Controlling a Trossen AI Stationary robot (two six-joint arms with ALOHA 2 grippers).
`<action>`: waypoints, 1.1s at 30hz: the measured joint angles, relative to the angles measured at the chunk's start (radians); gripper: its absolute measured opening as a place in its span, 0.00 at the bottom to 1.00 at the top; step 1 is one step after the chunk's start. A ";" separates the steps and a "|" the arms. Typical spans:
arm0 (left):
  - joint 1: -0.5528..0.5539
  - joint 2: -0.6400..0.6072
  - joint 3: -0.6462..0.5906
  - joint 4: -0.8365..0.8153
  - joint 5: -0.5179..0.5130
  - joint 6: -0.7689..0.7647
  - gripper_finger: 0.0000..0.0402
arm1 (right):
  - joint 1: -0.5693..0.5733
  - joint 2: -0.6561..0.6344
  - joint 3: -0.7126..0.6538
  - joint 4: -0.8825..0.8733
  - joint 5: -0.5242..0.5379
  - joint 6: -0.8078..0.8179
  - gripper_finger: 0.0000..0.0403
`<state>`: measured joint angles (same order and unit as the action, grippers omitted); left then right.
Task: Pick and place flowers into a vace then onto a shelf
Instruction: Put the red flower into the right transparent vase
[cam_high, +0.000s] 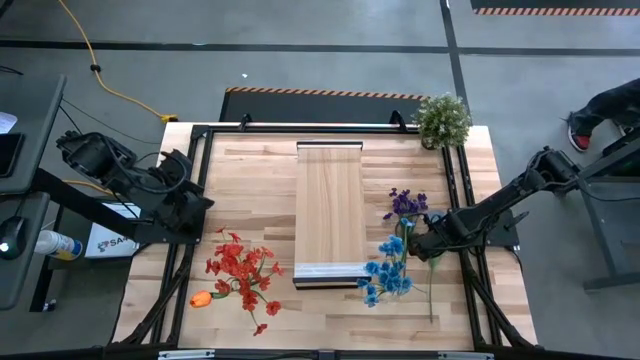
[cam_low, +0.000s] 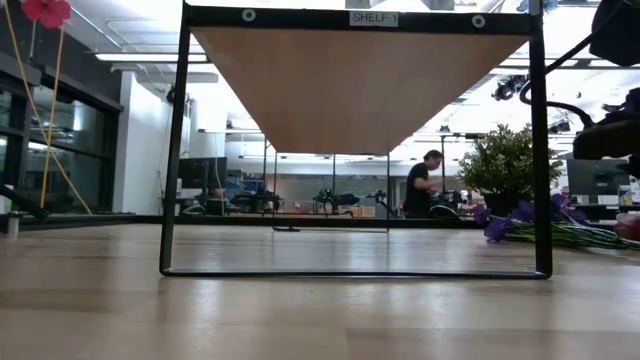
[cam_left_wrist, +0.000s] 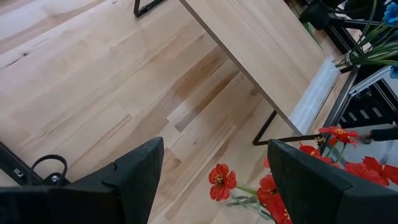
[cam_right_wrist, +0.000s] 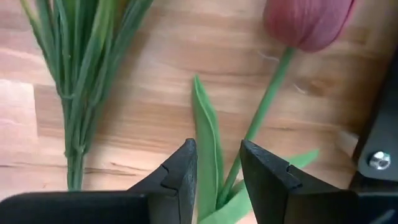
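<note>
Flowers lie scattered on the slatted wooden tabletop (cam_high: 250, 160) around the raised plank of light wood, the shelf (cam_high: 330, 205), standing at its middle. Left of it, red-headed stems (cam_high: 240, 268) lie in a heap beside an orange bloom (cam_high: 201, 298). Right of it lie a blue bunch (cam_high: 388, 272) and purple blooms (cam_high: 405, 203).

Down low among these, the right gripper (cam_right_wrist: 217, 171) has its narrowly parted jaws on either side of a dark-red tulip's green stem and leaf (cam_right_wrist: 249, 134), without clearly clamping them. The tulip's head (cam_right_wrist: 306, 22) rests on the wood.

At the table's left edge, the left gripper (cam_left_wrist: 211, 180) hangs above the red blooms, jaws spread wide and empty.

A bushy green potted plant (cam_high: 442, 120) stands at the far right corner.
</note>
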<state>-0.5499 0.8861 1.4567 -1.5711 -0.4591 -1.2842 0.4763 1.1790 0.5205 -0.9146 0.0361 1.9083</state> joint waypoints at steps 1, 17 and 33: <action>0.000 0.001 0.000 0.000 0.000 0.000 0.79 | 0.000 0.000 0.000 -0.004 0.000 -0.002 0.28; 0.000 0.020 0.000 0.000 0.005 0.000 0.80 | 0.000 0.008 -0.103 0.104 -0.100 0.051 0.28; 0.000 0.020 0.000 0.000 0.004 0.000 0.80 | -0.001 0.010 -0.099 0.136 -0.101 0.047 0.02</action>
<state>-0.5499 0.9062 1.4563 -1.5711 -0.4553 -1.2842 0.4751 1.1893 0.4213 -0.7785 -0.0647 1.9556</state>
